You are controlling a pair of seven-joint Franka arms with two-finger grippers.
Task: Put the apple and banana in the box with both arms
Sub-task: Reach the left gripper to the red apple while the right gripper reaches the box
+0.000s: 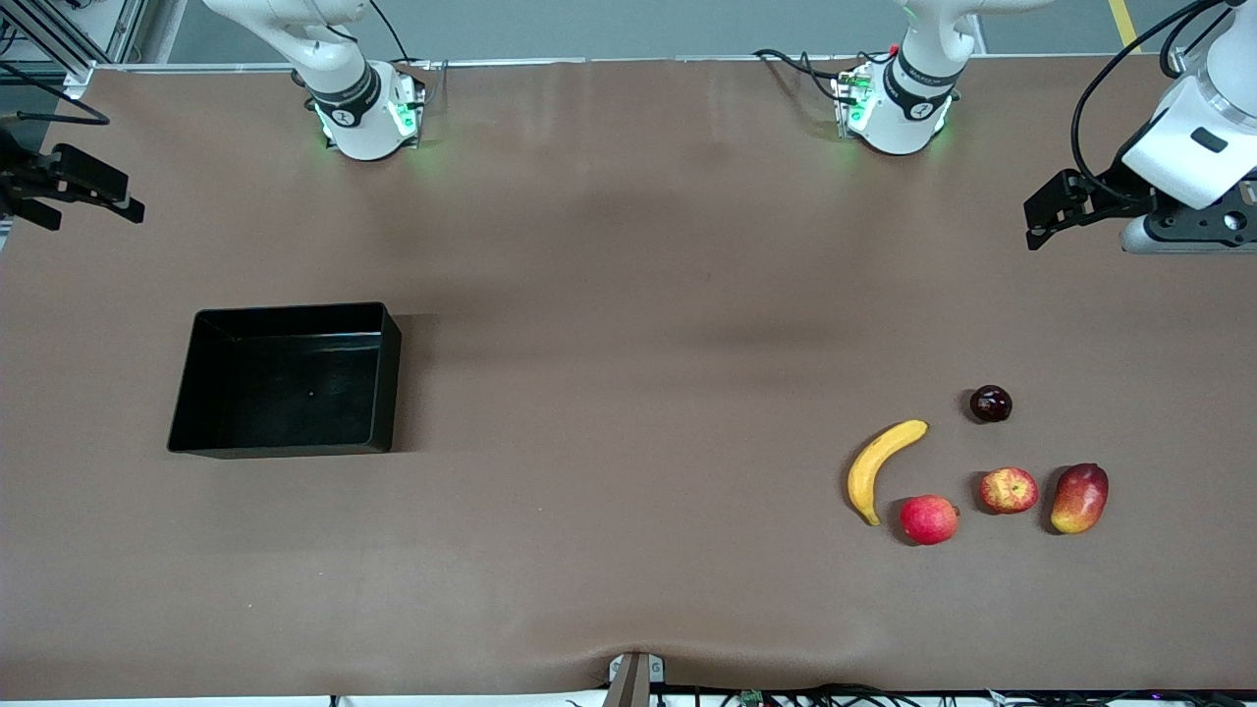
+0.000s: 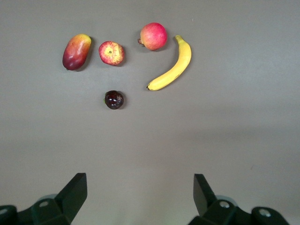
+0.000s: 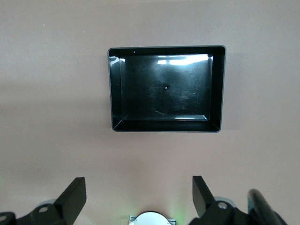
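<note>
Both empty and wide open, left gripper [image 2: 139, 199] well short of apple [image 2: 111, 53], right gripper [image 3: 138, 199] short of box [image 3: 113, 89]; lookalike red fruit [image 2: 153, 36] beside banana [image 2: 172, 67] risks mispick.

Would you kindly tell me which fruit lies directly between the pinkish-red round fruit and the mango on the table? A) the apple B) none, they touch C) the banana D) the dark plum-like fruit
A: in the front view the apple, red with yellowish patches, sits between the pinkish-red round fruit and the mango, touching neither.
</note>
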